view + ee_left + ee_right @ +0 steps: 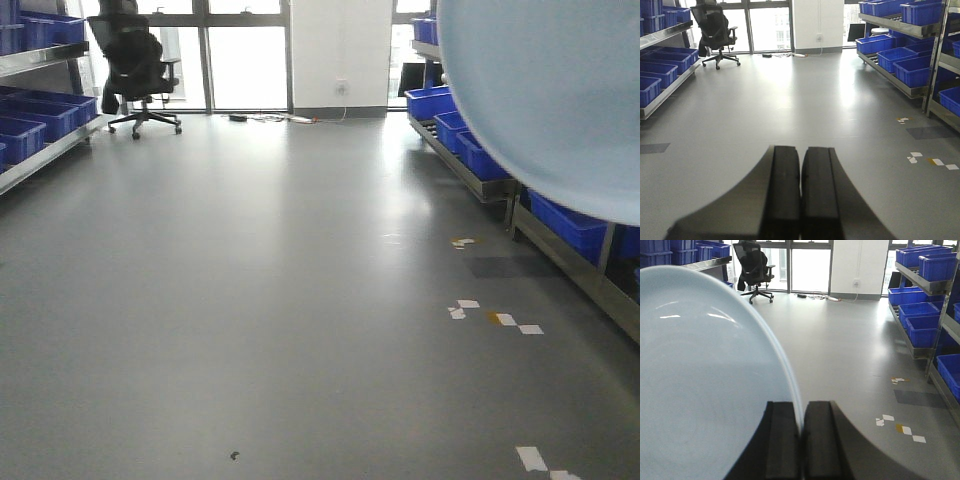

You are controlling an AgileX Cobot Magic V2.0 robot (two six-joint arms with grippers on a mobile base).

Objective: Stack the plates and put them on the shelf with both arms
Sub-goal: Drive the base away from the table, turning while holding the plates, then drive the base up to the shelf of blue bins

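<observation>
Front view: white plate [550, 90] fills the near top right, covering part of the right-hand shelf [482, 188]. Left wrist: left gripper [800, 200] pressed closed, empty, over grey floor [805, 105]. Right wrist: right gripper [802, 440] clamps the white plate's rim edge-on — plate extends left.

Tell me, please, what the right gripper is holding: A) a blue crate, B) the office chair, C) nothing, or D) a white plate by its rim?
D: in the right wrist view, the right gripper is closed on the rim of the plate.
</observation>
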